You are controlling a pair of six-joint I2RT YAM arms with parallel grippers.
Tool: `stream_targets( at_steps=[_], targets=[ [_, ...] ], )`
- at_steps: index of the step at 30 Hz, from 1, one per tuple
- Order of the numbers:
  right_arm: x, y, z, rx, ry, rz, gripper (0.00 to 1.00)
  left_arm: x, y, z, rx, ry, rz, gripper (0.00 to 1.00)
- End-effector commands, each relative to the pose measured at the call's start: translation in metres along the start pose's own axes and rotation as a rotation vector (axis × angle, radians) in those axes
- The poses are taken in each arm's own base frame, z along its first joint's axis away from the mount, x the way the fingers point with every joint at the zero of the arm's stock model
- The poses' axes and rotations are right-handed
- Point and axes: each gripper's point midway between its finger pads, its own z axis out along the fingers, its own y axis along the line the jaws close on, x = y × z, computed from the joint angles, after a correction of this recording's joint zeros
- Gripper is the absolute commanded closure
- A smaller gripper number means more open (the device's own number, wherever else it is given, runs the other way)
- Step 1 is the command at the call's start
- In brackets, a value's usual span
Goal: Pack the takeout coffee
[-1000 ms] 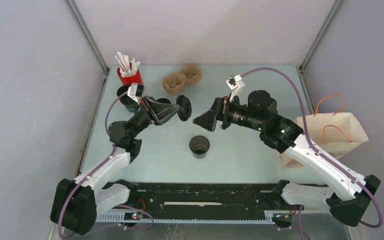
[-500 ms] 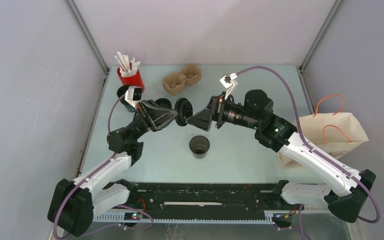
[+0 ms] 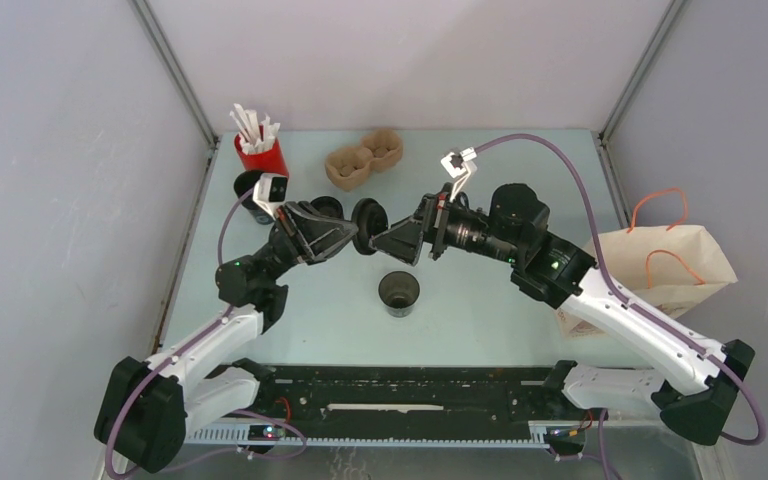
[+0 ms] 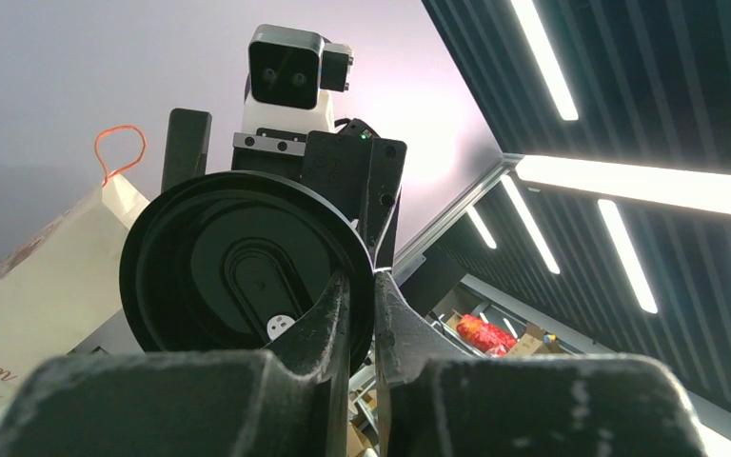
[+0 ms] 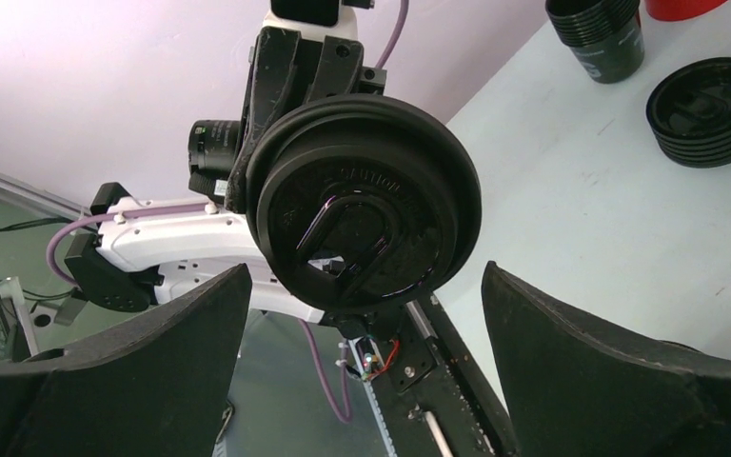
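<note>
Left pincer (image 3: 359,236) pinches the rim of the black round plastic lid (image 4: 238,276), holding it on edge in the air. The right pincer (image 3: 392,242) faces it, jaws spread wide.

Your small black tapered disposable cup (image 3: 398,292) stands lidless on the pale table (image 3: 480,310) just below them, well apart from the brown paper bag (image 3: 705,262).

Risk: with so thin a rim grip, an off-centre closing may twist the lid loose and drop it.

Count:
- one held lid
- one open cup
- one bag
- one red cup of white sticks (image 3: 258,150)
- one cardboard carrier (image 3: 363,160)
- one stack of spare cups (image 5: 598,38)
- one stack of spare lids (image 5: 709,109)
</note>
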Motion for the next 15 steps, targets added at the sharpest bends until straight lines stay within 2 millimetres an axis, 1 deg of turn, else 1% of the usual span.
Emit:
stream_targets(
  at_steps=[1, 5, 9, 15],
  targets=[
    [-0.012, 0.013, 0.004, -0.038, -0.051, -0.019, 0.0, 0.007, 0.002, -0.005, 0.003, 0.014, 0.011, 0.94],
    [-0.01, 0.013, 0.008, -0.033, -0.049, -0.019, 0.0, 0.007, 0.003, -0.004, 0.001, 0.017, 0.012, 0.94],
    [-0.012, 0.008, 0.009, -0.004, -0.066, -0.025, 0.0, 0.009, 0.006, -0.006, -0.006, 0.017, 0.008, 0.95],
    [-0.009, 0.003, 0.015, 0.03, -0.057, -0.048, 0.06, 0.009, 0.006, -0.006, -0.006, 0.013, 0.002, 0.95]
  ],
)
